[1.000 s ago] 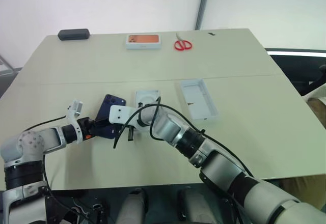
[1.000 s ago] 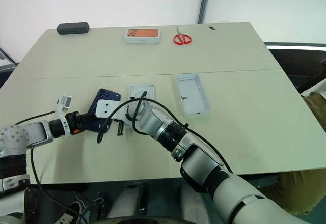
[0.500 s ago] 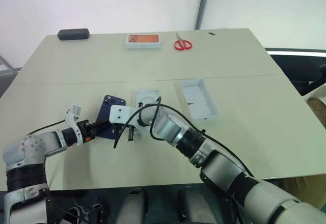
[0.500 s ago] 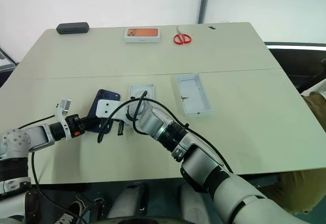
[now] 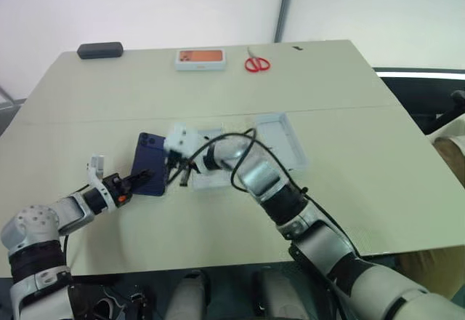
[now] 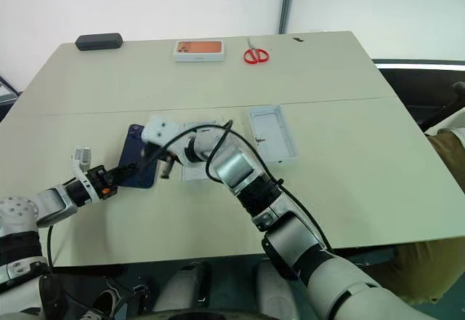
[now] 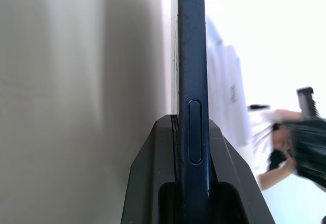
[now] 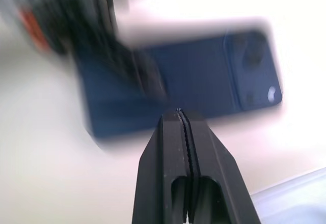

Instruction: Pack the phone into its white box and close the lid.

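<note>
Pinching phone point(image 5: 149, 172) edgewise — left gripper point(image 5: 132, 182) level

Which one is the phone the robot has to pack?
Find the table, then its near left part. The phone lies there, gripped at one end by the left gripper. It is dark blue; the boxes beside it are white.

one phone point(image 5: 149, 172), two boxes point(image 5: 282, 140), one scissors point(image 5: 255, 64)

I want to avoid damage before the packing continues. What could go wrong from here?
The left claw pinches the phone only at its thin edge, so it may slip or twist out. The right claw, shut and empty, hangs close above the phone and could knock it. The white box lies close by, so the carry is short.
</note>
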